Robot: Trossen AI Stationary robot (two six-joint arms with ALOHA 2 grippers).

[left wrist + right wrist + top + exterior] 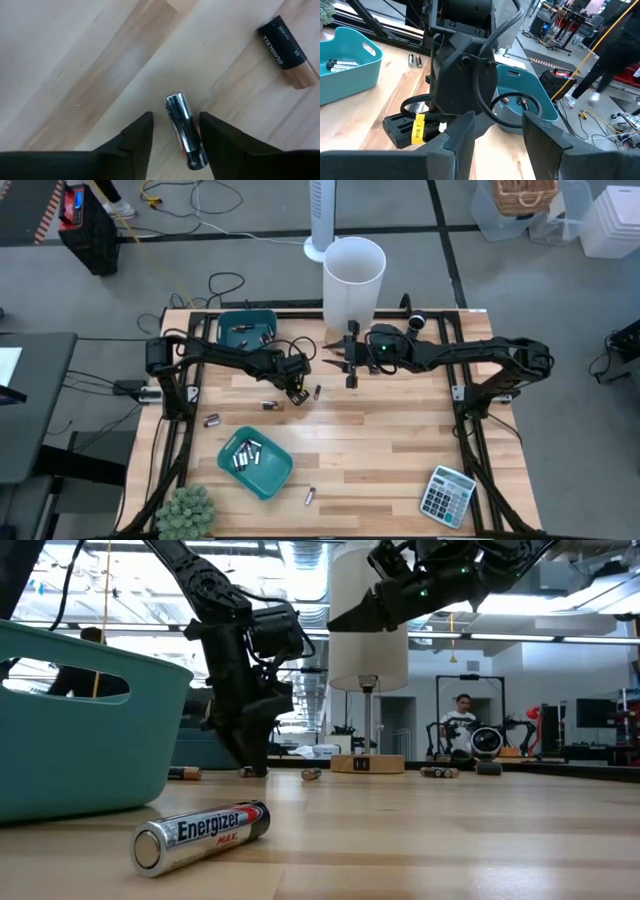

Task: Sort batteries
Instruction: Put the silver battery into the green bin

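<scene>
Only the left wrist view shows that the left gripper (176, 132), low over the table (400, 450), has its fingers apart around a silvery battery (185, 131) lying on the wood, not clamped, while the high view shows the right gripper (351, 366) raised, fingers apart, holding nothing.
</scene>
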